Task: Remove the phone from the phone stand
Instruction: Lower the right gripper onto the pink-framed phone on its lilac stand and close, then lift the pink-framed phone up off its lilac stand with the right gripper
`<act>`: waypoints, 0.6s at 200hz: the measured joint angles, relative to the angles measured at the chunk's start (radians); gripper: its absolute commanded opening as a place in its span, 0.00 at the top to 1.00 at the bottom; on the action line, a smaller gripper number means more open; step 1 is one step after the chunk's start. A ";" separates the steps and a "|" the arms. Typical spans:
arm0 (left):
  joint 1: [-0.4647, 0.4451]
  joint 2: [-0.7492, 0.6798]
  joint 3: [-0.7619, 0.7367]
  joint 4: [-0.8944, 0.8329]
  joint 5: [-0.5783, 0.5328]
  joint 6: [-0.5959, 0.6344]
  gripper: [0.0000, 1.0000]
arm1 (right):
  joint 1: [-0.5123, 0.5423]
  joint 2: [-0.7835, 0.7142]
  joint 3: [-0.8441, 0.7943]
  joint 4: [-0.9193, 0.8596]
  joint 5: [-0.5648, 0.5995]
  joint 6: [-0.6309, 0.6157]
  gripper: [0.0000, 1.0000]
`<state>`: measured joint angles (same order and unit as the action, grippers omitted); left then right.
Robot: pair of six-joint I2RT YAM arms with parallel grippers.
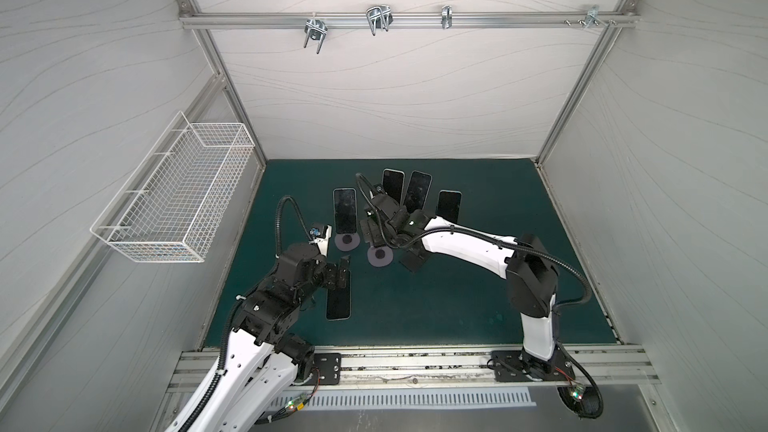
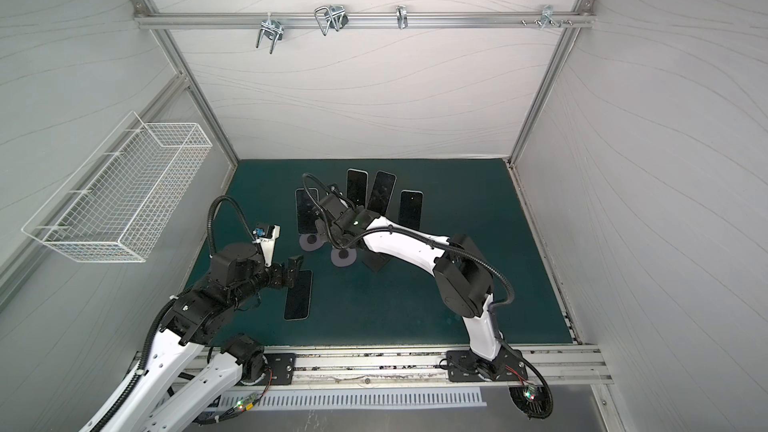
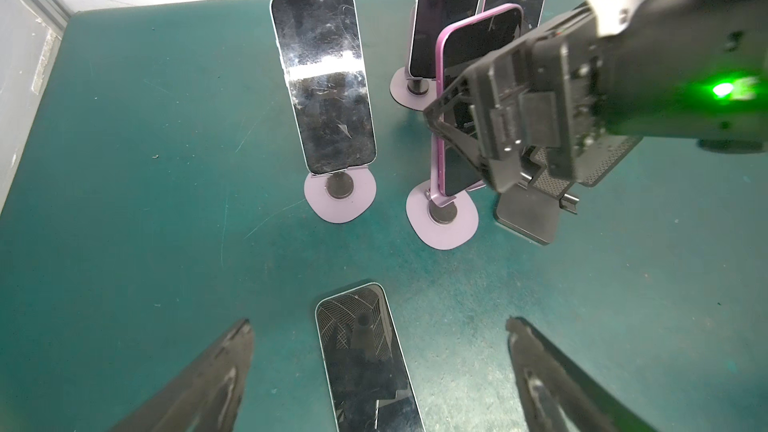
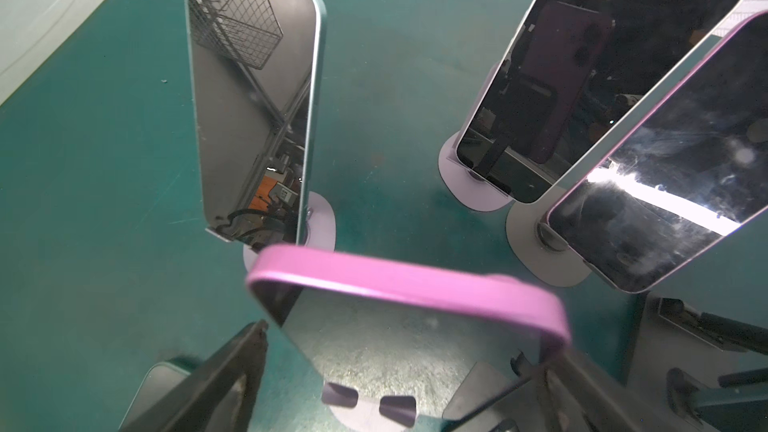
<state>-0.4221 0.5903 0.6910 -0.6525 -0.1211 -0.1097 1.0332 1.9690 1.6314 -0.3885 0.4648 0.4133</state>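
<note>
A purple-edged phone (image 4: 407,280) stands upright on a lilac phone stand (image 3: 442,218) near the middle of the green mat. My right gripper (image 4: 401,344) is open, with one finger on either side of this phone's upper part. In both top views the right gripper (image 1: 374,230) hides the phone, and only the stand's round base (image 1: 379,257) shows. My left gripper (image 3: 379,322) is open and holds nothing. It hovers over one end of a second phone (image 3: 365,359) that lies flat on the mat (image 1: 337,301).
A light-edged phone (image 1: 345,209) stands on another lilac stand to the left. Three more propped phones (image 1: 417,191) stand behind, and a black stand (image 1: 415,259) lies under the right arm. A white wire basket (image 1: 174,201) hangs on the left wall.
</note>
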 measured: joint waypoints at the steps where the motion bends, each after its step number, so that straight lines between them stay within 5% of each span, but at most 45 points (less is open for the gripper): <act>1: 0.000 0.000 0.000 0.000 0.000 0.000 0.04 | 0.000 0.000 0.000 0.000 0.000 0.000 0.01; 120: -0.006 -0.006 0.000 0.000 -0.011 0.002 0.04 | -0.013 0.014 0.000 0.040 0.009 0.010 0.09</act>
<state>-0.4286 0.5842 0.6914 -0.6525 -0.1322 -0.1081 1.0203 1.9835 1.6314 -0.3485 0.4736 0.4236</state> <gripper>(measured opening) 0.961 0.922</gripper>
